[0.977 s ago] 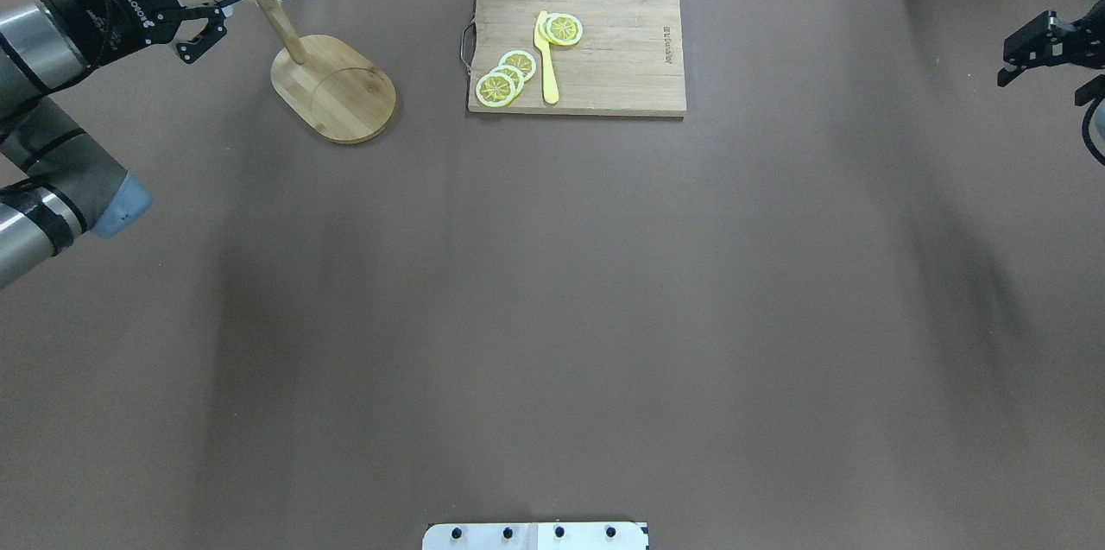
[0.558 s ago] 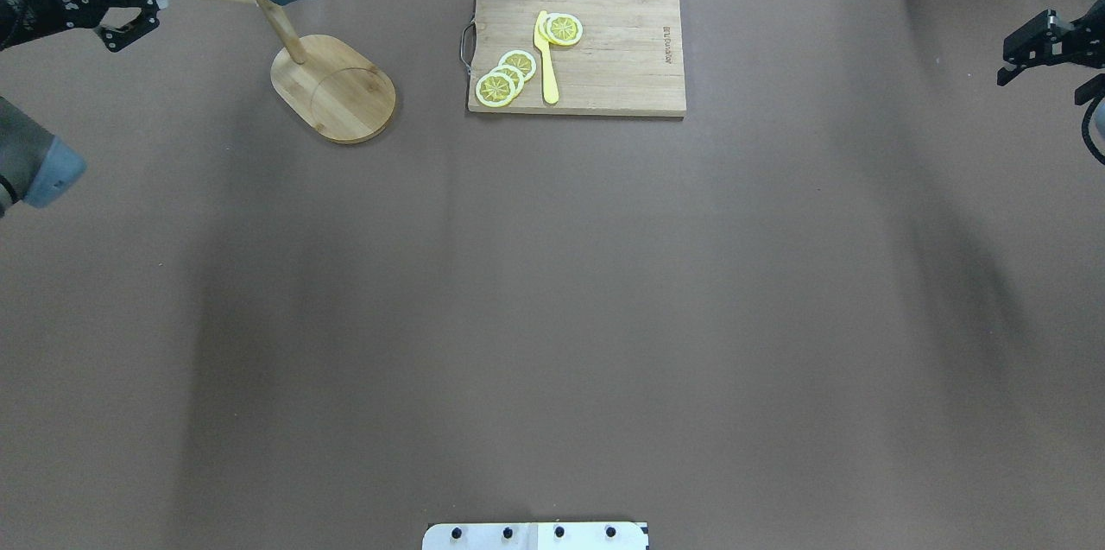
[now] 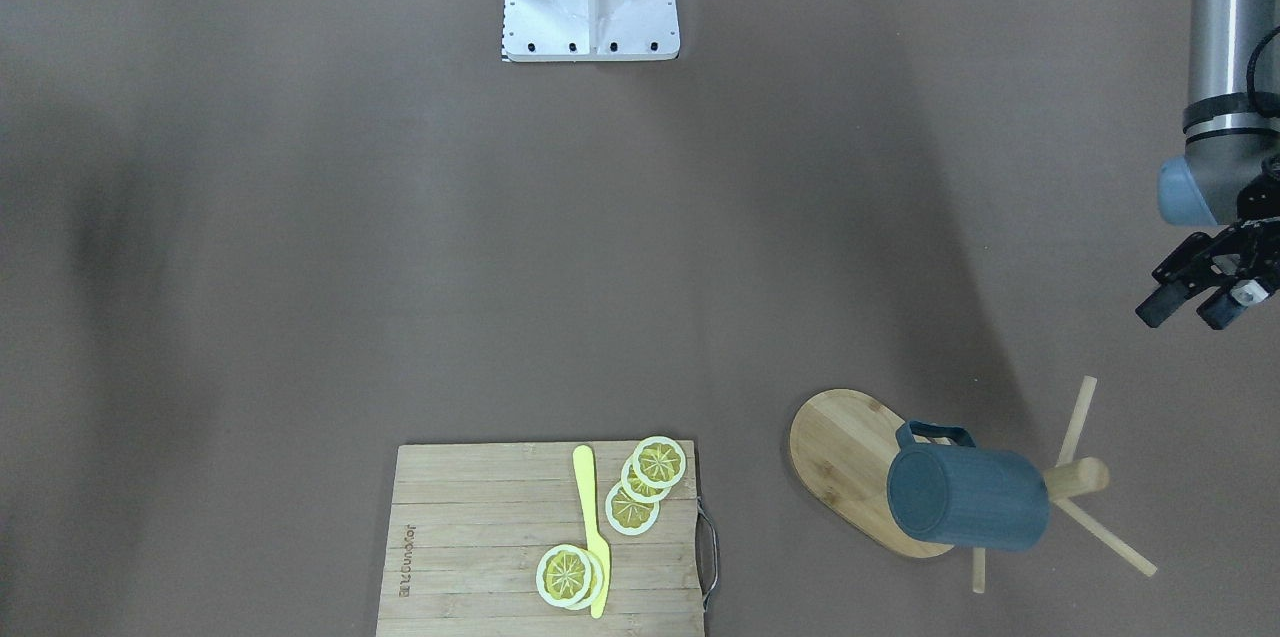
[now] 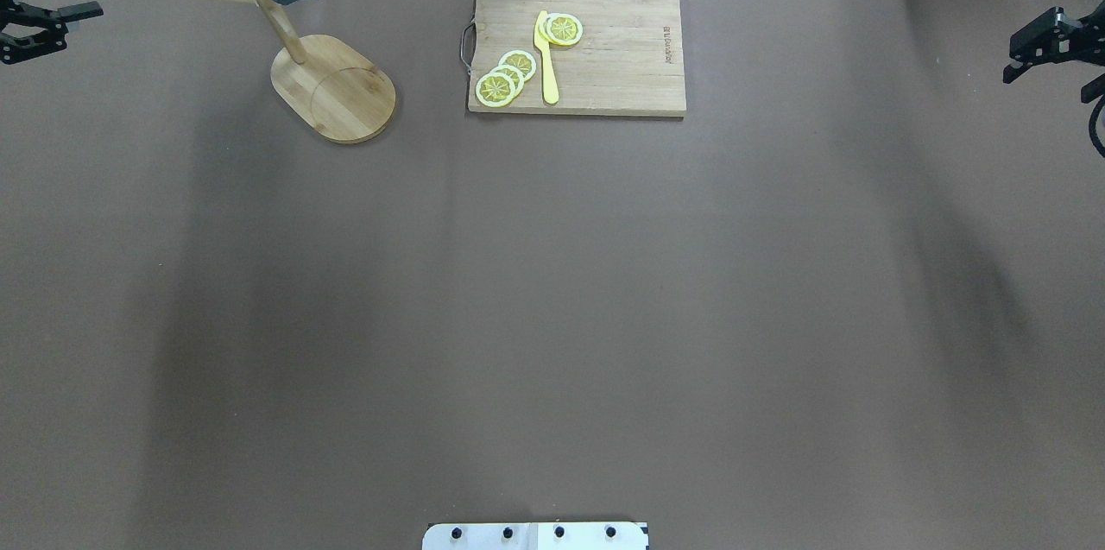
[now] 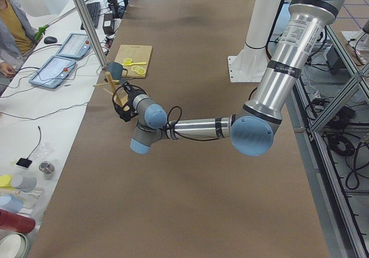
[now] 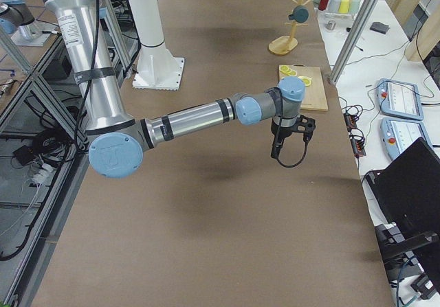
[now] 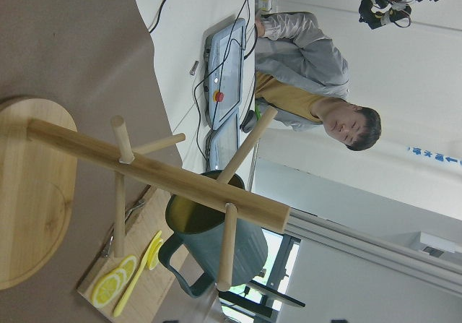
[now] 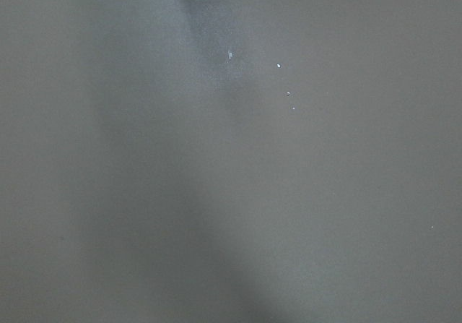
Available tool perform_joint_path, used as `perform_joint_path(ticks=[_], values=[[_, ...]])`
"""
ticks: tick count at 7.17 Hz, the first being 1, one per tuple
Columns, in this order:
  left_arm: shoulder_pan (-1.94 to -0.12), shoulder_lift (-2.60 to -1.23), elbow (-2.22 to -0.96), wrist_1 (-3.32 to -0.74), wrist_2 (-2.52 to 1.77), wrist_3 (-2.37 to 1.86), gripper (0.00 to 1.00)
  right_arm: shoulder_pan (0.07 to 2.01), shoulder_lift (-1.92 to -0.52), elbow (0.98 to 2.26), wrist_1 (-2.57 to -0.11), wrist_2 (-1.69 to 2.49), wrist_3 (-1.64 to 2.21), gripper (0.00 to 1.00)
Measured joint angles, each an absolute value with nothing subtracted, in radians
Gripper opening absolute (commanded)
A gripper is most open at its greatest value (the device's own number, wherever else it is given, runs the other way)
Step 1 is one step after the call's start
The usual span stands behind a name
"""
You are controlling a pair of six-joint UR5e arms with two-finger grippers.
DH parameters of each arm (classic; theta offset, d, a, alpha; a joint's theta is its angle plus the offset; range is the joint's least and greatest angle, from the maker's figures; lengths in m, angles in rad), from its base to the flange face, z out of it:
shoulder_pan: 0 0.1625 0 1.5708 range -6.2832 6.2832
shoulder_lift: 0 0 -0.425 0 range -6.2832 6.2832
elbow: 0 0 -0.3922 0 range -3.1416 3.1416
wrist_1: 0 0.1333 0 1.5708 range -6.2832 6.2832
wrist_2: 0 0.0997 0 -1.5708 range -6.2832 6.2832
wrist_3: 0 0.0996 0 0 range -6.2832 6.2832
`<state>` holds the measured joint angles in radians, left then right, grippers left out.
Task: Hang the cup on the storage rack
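Nearest me, over the bare table (image 4: 552,317), the right gripper (image 4: 1046,49) hangs at the edge. Its jaws stand wide open. The left gripper (image 3: 1188,312) has its jaws spread, holding nothing, well apart from the storage rack (image 3: 835,452). Farther out, the cup (image 3: 965,497) hangs on a peg near the post's top, off the table, with the cutting board (image 3: 470,517) alongside.

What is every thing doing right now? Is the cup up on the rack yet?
cup: up on the rack, tipped sideways, nothing gripping it.
storage rack: standing upright on the table.
left end effector: open, empty, apart from the rack.
right end effector: at the table's edge; wide open.
lemon slices: flat on the cutting board.
knife: flat on the board.
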<state>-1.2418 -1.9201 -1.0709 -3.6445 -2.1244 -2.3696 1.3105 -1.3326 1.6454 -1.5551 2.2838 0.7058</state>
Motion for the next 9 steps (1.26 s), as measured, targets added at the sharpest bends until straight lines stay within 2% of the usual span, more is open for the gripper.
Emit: perform_joint_path(ticks=[3,7,9], values=[[-1.302,-1.864,-1.161,-3.438,-2.22,-1.979,0.9,1.316,-1.341,1.662,-1.554,2.281,0.705,1.0],[-1.387,-1.846,-1.206,-3.232,-2.21,-1.445,0.91,1.319,-1.354,1.688,-1.545,2.21,0.696,1.0],[-1.43,-1.824,-1.26,-3.049,-2.166,-1.103,0.91,1.319,-1.358,1.697,-1.542,2.18,0.693,1.0]])
